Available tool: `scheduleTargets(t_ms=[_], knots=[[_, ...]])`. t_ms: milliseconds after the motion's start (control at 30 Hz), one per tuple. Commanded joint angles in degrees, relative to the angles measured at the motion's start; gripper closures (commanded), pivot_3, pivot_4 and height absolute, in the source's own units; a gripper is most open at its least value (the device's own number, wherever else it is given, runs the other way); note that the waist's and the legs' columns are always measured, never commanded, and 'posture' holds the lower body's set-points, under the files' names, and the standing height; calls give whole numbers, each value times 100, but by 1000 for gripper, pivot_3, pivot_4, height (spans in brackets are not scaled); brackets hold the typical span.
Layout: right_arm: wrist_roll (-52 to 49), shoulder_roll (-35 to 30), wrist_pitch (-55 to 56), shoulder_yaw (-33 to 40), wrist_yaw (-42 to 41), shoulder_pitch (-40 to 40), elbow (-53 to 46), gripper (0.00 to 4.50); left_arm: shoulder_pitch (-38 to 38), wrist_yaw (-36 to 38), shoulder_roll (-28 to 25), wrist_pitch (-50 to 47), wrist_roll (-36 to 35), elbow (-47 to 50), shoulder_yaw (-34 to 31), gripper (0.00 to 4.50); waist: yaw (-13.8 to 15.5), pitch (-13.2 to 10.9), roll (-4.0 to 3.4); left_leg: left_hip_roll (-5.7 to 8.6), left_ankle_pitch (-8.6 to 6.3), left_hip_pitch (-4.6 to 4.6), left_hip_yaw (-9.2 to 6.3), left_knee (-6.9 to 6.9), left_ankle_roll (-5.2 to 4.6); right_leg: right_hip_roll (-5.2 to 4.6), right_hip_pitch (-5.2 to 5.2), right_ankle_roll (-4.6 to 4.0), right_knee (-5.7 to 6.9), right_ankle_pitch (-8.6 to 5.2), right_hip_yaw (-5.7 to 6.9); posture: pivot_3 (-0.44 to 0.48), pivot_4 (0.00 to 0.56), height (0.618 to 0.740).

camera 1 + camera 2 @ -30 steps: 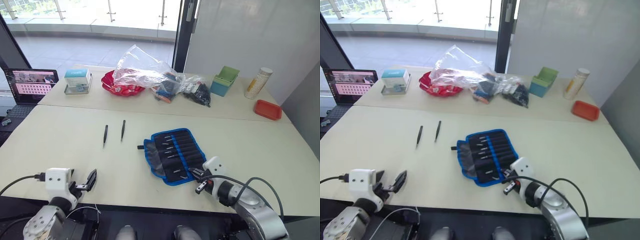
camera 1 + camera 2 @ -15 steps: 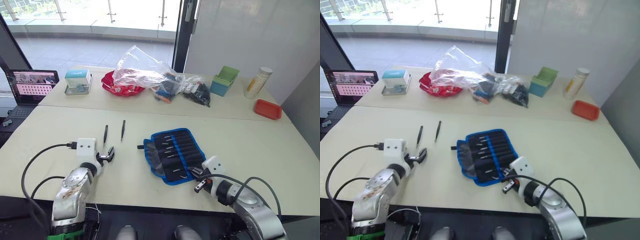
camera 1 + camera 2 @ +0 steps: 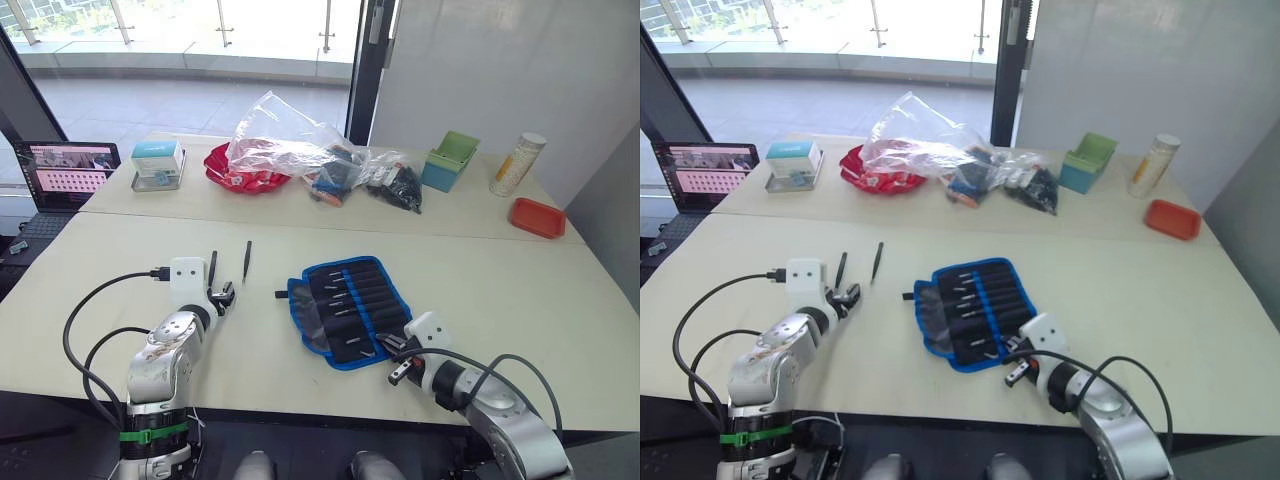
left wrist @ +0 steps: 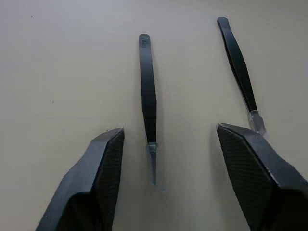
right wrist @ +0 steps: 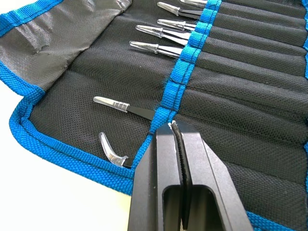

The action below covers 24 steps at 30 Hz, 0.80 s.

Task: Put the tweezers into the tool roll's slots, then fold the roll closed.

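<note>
A: What's happening left of the tool roll [image 3: 347,309]?

B: The left gripper [image 4: 168,144] is hovering spread around one of the loose tweezers [image 4: 147,91]; pinching it looks next. The right gripper [image 5: 175,139] is resting pressed together on the slots [image 5: 231,72].

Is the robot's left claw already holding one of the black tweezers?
No: the left gripper is open, its fingers standing on either side of a tweezer lying flat on the table.

bare table [image 3: 130,260] round tweezers [image 4: 147,91] | tool roll [image 3: 350,310] well apart
</note>
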<state>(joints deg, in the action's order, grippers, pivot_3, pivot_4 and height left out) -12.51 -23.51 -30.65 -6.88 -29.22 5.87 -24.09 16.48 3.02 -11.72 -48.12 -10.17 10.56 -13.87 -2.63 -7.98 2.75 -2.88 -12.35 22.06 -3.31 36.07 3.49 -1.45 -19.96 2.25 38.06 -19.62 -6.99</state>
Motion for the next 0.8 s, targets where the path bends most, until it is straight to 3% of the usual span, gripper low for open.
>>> scheduleTargets(t_ms=[33,233,467,800], knots=[[70,56,-212,-306,0,116,378,4500,84,16,75,-198,-93,-86,66,2515,-2,0,0,0,0,0,0,0,0,0,0,0,0,0,0,0,150,723],[84,71,-207,-306,6,104,391,4500,176,3,3,-250,-76,-111,-4,4454,-10,-1,1,0,0,1,0,-1,0,0,-3,0,0,0,-1,0,150,723],[88,84,-197,-312,3,111,402,4500,402,20,-200,-37,9,-66,-55,4454,-18,-4,6,-1,0,4,-1,-2,1,2,-8,0,0,0,-1,0,150,723],[78,73,-230,-252,44,204,319,4500,640,530,-920,1464,160,161,56,4454,-64,-17,17,-2,1,18,-3,-11,3,3,-22,-1,-3,1,-1,0,150,723]])
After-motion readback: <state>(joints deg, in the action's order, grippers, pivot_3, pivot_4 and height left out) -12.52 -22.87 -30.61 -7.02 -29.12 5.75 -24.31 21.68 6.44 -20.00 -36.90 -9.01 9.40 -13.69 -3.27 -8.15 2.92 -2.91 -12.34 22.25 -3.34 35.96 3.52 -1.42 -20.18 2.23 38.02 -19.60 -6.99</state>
